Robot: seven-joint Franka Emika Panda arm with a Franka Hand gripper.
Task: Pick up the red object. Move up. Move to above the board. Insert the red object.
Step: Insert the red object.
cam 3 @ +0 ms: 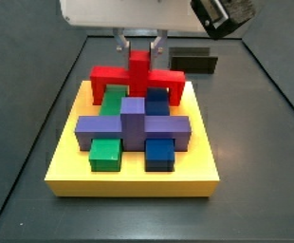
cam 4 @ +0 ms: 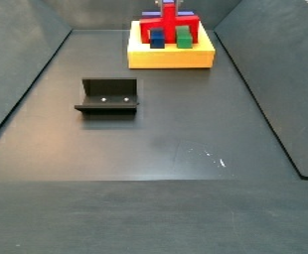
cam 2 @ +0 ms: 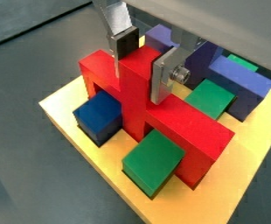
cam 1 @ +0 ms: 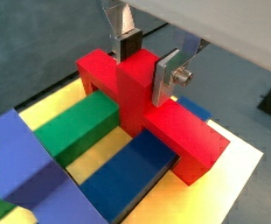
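The red object [cam 1: 173, 131] [cam 2: 179, 127] stands on the yellow board [cam 1: 239, 154] [cam 2: 62, 109], its legs down among the blocks and its central post up. My gripper [cam 1: 146, 66] [cam 2: 142, 66] is at the top of that post, one silver finger on each side, pads against it. Both side views show the same: the red object [cam 3: 137, 76] [cam 4: 168, 17] at one edge of the board [cam 3: 137, 180] [cam 4: 170, 58], with the gripper [cam 3: 142, 47] straight above it.
Green [cam 1: 79, 127], blue [cam 1: 126, 171] and purple [cam 1: 21, 162] blocks fill the board beside the red object. A purple cross-shaped block [cam 3: 135, 123] sits toward its other end. The dark fixture [cam 4: 107, 96] [cam 3: 194, 65] stands on the grey floor away from the board.
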